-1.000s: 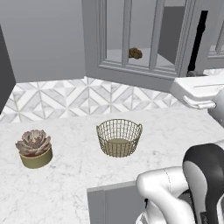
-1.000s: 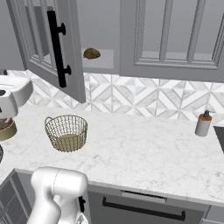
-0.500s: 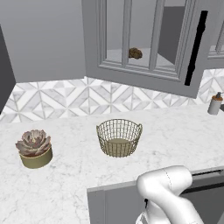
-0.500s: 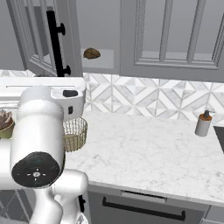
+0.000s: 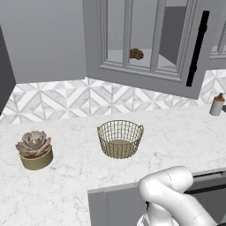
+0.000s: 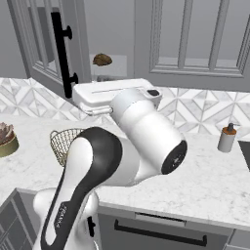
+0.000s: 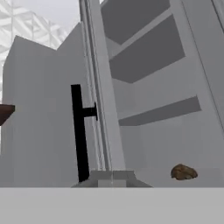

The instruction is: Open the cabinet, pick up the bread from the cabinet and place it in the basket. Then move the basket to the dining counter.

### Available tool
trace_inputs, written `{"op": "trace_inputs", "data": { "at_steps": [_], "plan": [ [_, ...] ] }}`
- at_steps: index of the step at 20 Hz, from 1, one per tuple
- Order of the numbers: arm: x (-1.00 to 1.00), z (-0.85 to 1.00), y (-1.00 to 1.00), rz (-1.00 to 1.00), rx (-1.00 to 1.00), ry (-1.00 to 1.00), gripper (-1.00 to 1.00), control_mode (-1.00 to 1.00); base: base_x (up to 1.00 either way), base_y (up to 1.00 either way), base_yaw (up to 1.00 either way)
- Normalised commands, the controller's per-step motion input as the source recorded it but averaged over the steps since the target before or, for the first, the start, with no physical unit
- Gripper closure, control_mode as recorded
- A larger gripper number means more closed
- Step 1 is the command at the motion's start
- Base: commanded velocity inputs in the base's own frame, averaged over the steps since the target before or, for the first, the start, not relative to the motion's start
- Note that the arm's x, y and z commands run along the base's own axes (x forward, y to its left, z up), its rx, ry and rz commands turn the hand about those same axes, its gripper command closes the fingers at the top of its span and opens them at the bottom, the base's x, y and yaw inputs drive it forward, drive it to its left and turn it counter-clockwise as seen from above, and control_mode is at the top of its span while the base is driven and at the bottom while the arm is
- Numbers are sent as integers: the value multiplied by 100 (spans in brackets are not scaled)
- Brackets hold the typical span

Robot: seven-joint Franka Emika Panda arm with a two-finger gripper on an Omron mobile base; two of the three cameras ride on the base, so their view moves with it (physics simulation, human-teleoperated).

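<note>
Kitchen counter [image 5: 176, 132] is carrying the basket [image 5: 120, 139] below the cabinet [image 5: 145, 39], door swung open; bread [image 5: 136, 54] sitting inside it, awaiting pickup; gripper pinched shut, empty.

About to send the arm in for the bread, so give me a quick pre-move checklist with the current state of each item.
1. Cabinet door swung open: ok, the shelf is exposed in the right base view.
2. Bread on the shelf, free to reach: ok, nothing stands beside it.
3. Gripper open for a grasp: not ok, the tips sit together, shut on nothing.
4. Hand aimed at the bread: not ok, in the hand view the roll lies off to one side of the tips.
5. Basket upright on the worktop and ready to receive: ok.
6. Succulent pot clear of the basket: ok, well apart.
</note>
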Motion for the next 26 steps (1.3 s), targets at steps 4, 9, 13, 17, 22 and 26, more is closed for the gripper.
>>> {"op": "trace_inputs", "data": {
  "at_steps": [4,9,13,17,22,26],
  "plan": [
    [77,-56,-11,30,0,-1,100,-100,0,0,0],
    [82,-26,6,17,0,-8,100,-100,0,0,0],
    [34,0,20,0,0,-3,100,-100,0,0,0],
    [14,0,35,0,0,0,100,-100,0,0,0],
    [14,0,46,0,-1,0,100,-100,0,0,0],
    [16,0,42,0,0,0,100,-100,0,0,0]
  ]
}}
